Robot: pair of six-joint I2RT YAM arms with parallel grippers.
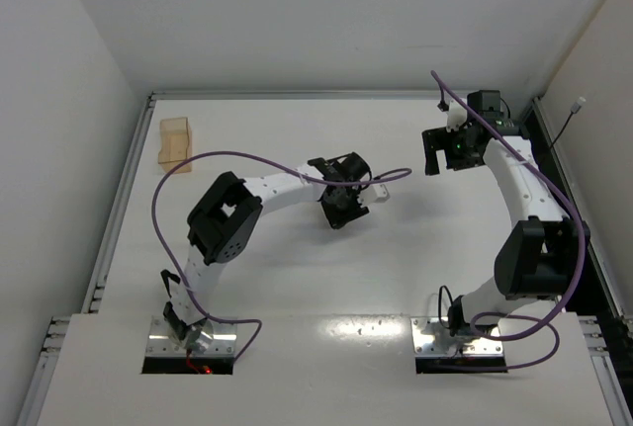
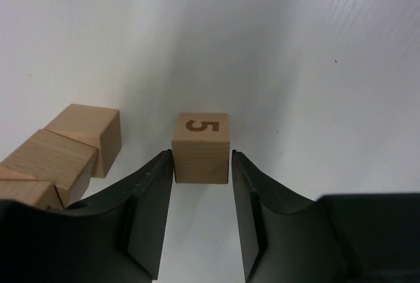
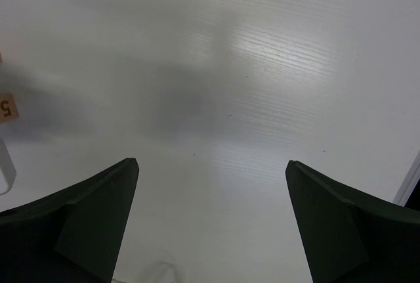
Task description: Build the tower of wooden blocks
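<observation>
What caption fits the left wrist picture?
Left end effector straddles the number 5 cube, other cubes lying at left.

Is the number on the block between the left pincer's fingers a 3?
No, the block in the left pincer is marked 5 on its top face.

Your white surface (image 1: 415, 248) carries a tan tray (image 1: 176, 142) at its far left corner, just beside the metal rail (image 1: 119, 199) running along the left edge. You'll see plain white walls (image 1: 59, 100) on the left, back and right. At the right wall, a black cable (image 1: 564, 129) ends in a white plug (image 1: 580, 105).
</observation>
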